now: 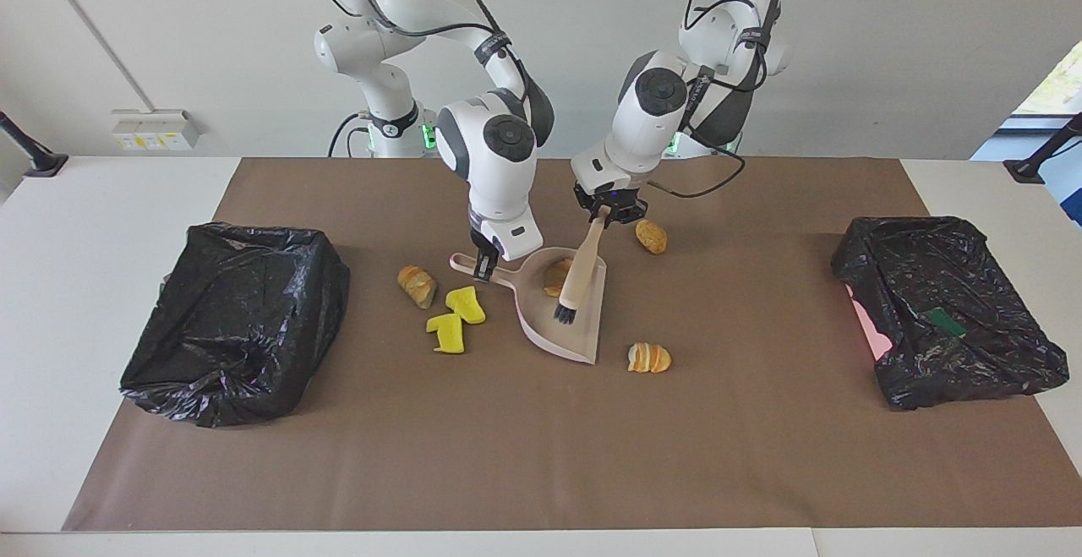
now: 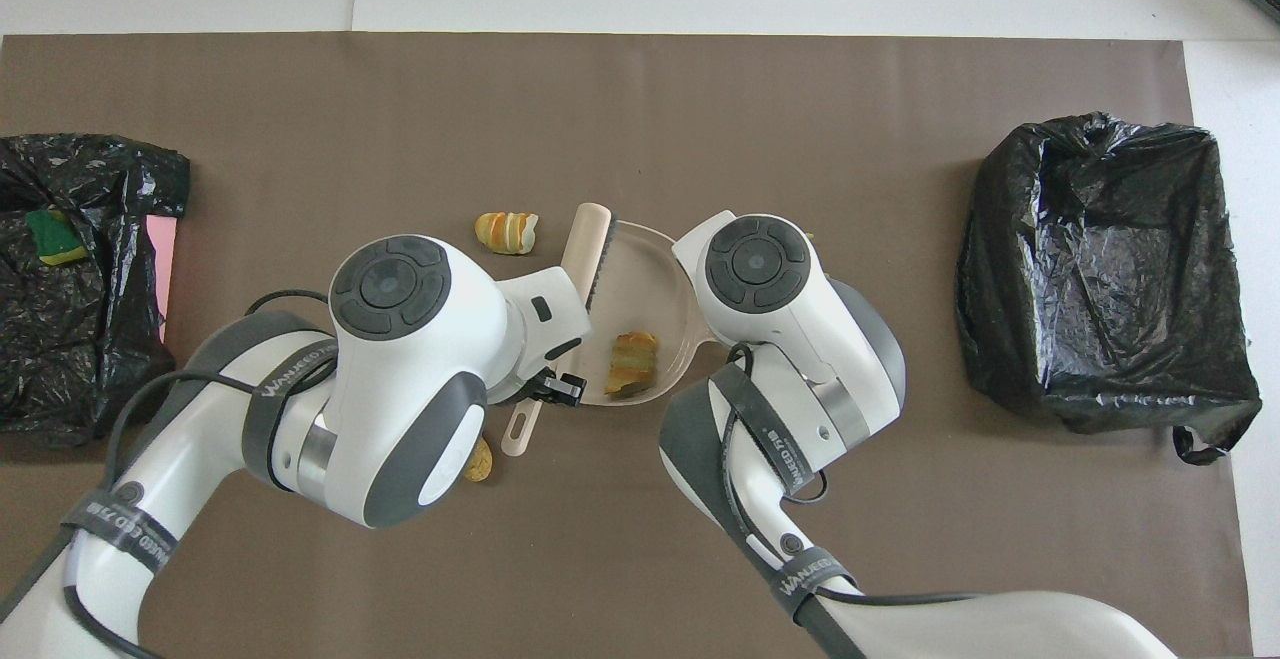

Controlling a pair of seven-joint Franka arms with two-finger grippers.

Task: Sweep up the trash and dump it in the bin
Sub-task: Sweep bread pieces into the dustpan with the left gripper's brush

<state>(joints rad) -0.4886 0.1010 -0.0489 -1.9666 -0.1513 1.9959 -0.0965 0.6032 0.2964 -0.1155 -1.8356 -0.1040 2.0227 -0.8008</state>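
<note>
My right gripper (image 1: 483,263) is shut on the handle of the pale pink dustpan (image 1: 583,329), which rests on the mat; the pan also shows in the overhead view (image 2: 645,279). My left gripper (image 1: 602,212) is shut on the beige brush (image 1: 580,274), which slants down over the pan with its black bristles above it. One golden-brown trash lump (image 1: 556,274) lies in the pan. A second (image 1: 649,357) lies just off the pan's lip. A third (image 1: 651,236) lies nearer to the robots. A fourth (image 1: 417,285) and two yellow chunks (image 1: 467,303) (image 1: 448,333) lie beside the pan toward the right arm's end.
A black bag-lined bin (image 1: 237,320) stands at the right arm's end of the brown mat. Another black-lined bin (image 1: 947,312), holding a green thing with a pink edge showing, stands at the left arm's end.
</note>
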